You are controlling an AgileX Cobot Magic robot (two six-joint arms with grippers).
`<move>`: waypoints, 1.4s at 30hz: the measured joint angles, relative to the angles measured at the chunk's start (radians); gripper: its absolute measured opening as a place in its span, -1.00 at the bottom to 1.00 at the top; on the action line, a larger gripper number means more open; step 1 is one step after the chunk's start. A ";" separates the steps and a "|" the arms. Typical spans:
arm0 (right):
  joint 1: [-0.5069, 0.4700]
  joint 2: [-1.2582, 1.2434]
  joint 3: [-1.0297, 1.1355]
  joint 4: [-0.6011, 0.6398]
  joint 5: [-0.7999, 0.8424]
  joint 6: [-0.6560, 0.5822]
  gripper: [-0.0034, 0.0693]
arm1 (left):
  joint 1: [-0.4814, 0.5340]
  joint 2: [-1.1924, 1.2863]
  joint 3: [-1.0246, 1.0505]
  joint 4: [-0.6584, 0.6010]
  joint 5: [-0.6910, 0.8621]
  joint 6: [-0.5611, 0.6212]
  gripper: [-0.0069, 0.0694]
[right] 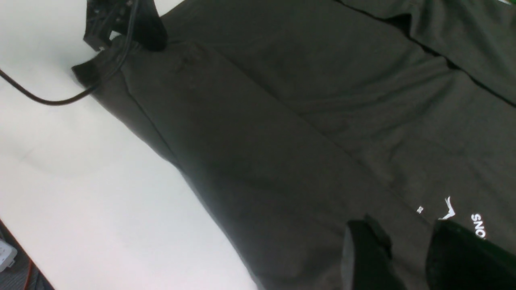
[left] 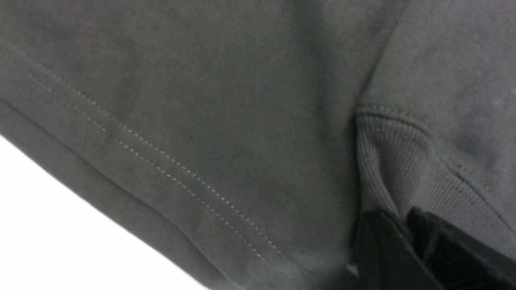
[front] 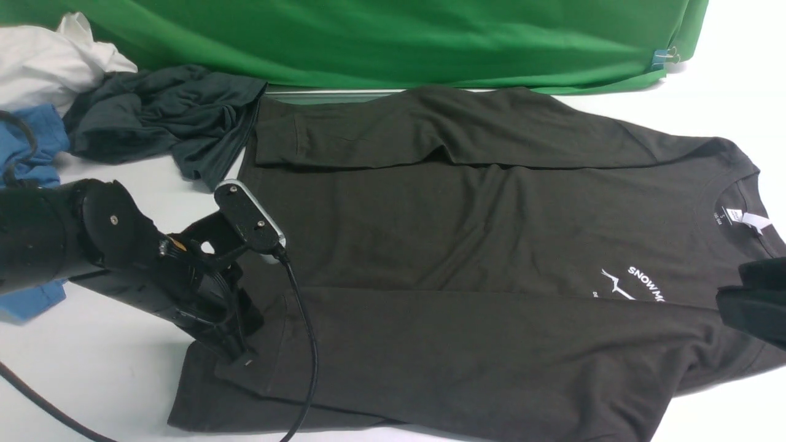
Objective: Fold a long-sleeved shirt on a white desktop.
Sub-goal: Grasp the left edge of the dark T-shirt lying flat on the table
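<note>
The dark brownish-black long-sleeved shirt (front: 466, 233) lies flat on the white desktop (front: 92, 374), collar and white neck tag (front: 746, 219) to the right, hem to the left. Both sleeves are folded across the body. My left gripper (front: 236, 355) is down at the near sleeve's ribbed cuff (left: 407, 161), its jaws (left: 403, 221) shut with cuff cloth pinched between them. My right gripper (front: 737, 301) hovers over the chest by the "SNOW MO" print (right: 477, 225). It stands open (right: 407, 237), with only shirt cloth showing below the gap.
A crumpled dark grey-green garment (front: 159, 123), a blue garment (front: 31, 147) and a white cloth (front: 43, 61) lie at the far left. The green backdrop (front: 393, 37) hangs along the back. A black cable (front: 307, 368) trails from the left wrist across the shirt's hem.
</note>
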 joint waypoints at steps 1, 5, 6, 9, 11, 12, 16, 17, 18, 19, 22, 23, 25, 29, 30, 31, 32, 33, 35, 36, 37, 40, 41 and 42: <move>0.000 0.000 0.000 0.000 -0.002 0.000 -0.30 | 0.000 0.000 0.000 0.000 0.002 0.000 -0.72; 0.000 0.000 0.000 0.000 -0.006 0.000 -0.29 | 0.000 0.000 0.000 -0.001 0.005 0.000 -0.75; 0.000 0.000 0.000 0.000 -0.008 0.000 -0.28 | 0.000 0.000 0.000 -0.005 0.005 0.000 -0.75; 0.000 0.000 0.000 0.000 -0.010 -0.001 -0.27 | 0.000 0.000 0.000 -0.012 -0.002 0.000 -0.75; 0.000 0.000 0.000 0.000 -0.012 -0.001 -0.27 | 0.000 0.000 0.000 -0.016 -0.024 0.000 -0.73; 0.000 0.000 0.000 0.000 -0.012 -0.001 -0.27 | 0.000 0.000 0.000 -0.017 -0.028 0.000 -0.73; 0.000 0.000 0.000 0.000 -0.012 -0.001 -0.26 | 0.000 0.009 0.000 -0.019 -0.132 0.000 -0.61; 0.000 0.000 0.000 0.000 -0.013 -0.001 -0.26 | 0.000 0.014 0.000 -0.019 -0.151 0.001 -0.57; 0.000 0.000 0.000 0.000 -0.016 -0.001 -0.25 | 0.000 0.023 0.000 -0.019 -0.169 0.001 -0.53; 0.000 0.000 0.000 0.000 -0.016 -0.001 -0.25 | 0.000 0.032 0.000 -0.019 -0.176 0.001 -0.49; 0.000 0.000 0.000 0.000 -0.016 -0.001 -0.25 | 0.000 0.068 0.000 -0.019 -0.157 0.001 -0.35; 0.000 0.000 0.000 0.000 -0.016 -0.001 -0.25 | 0.000 0.079 0.000 -0.019 -0.148 0.001 -0.30; 0.000 0.000 0.000 0.000 -0.016 -0.001 -0.25 | 0.000 0.091 0.000 -0.019 -0.145 0.001 -0.22; 0.000 0.000 0.000 0.001 -0.016 0.000 -0.25 | 0.000 0.100 0.000 0.001 -0.173 0.001 -0.03; 0.000 0.000 0.000 0.001 -0.016 0.000 -0.25 | 0.000 0.100 0.000 0.002 -0.175 0.001 -0.01; 0.000 0.000 0.000 0.002 -0.016 0.001 -0.25 | 0.000 0.100 0.000 0.012 -0.179 0.001 0.01; 0.000 0.000 0.000 0.003 -0.016 0.001 -0.25 | 0.000 0.100 0.000 0.013 -0.180 0.001 0.02; 0.000 0.000 0.000 0.004 -0.016 0.001 -0.25 | 0.000 0.100 0.000 0.014 -0.180 0.000 0.02; 0.000 0.000 0.000 0.005 -0.016 0.002 -0.25 | 0.000 0.100 0.000 0.003 -0.174 0.000 0.01; 0.000 0.000 0.000 0.005 -0.016 0.002 -0.25 | 0.000 0.100 0.000 -0.008 -0.170 -0.001 -0.01; 0.000 0.000 0.000 0.005 -0.016 0.002 -0.25 | 0.000 0.101 0.000 -0.020 -0.163 -0.001 -0.06; 0.000 0.000 0.000 0.006 -0.015 0.002 -0.25 | 0.001 0.101 -0.001 -0.049 -0.144 -0.001 -0.20; 0.000 0.000 0.000 0.006 -0.015 0.002 -0.25 | 0.001 0.101 -0.001 -0.057 -0.130 -0.003 -0.35; 0.000 0.000 0.000 0.006 -0.015 0.002 -0.25 | 0.001 0.101 -0.001 -0.057 -0.127 -0.003 -0.37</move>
